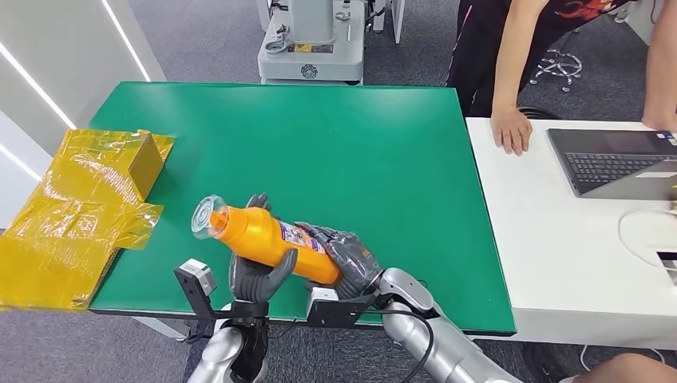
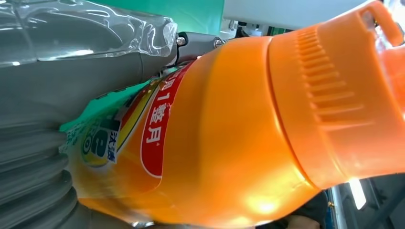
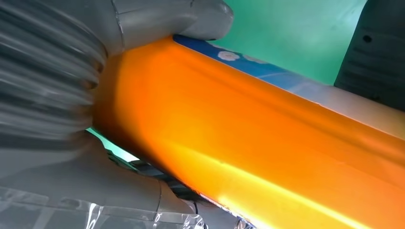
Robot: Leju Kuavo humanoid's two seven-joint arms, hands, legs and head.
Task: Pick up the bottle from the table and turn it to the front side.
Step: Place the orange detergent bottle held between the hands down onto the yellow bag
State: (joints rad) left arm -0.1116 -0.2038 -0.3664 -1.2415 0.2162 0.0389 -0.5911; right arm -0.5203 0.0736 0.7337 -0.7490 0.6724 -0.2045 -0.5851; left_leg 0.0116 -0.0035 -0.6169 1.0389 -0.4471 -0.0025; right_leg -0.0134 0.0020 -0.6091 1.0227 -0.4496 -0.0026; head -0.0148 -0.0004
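While both arms come up from below in the head view, I see the orange bottle [image 1: 267, 239] held above the near edge of the green surface [image 1: 335, 144], lying tilted with its clear cap end up and to the left and its base down to the right. My left hand [image 1: 257, 275] cups the bottle from underneath near its middle, fingers curled up around the body. My right hand [image 1: 351, 259] wraps the base end, fingers clamped over the printed label.

From the left wrist view I get what the head view cannot give: the bottle [image 2: 229, 138] close up, with a ribbed orange collar and a red and yellow label with printed characters, pressed against the grey thumb of the left hand [image 2: 71, 86]. The right wrist view shows the smooth orange side of the bottle [image 3: 248, 143] with a blue strip of label along 1 edge, and the right hand [image 3: 71, 71] bearing on it; the picture is blurred, so I cannot tell exactly how each finger lies there.

On the left of the surface sits a yellow plastic bag [image 1: 76, 215] around a cardboard box [image 1: 144, 159]. A person's hand [image 1: 511, 128] rests on the white desk [image 1: 559, 255] beside a laptop [image 1: 619, 159].
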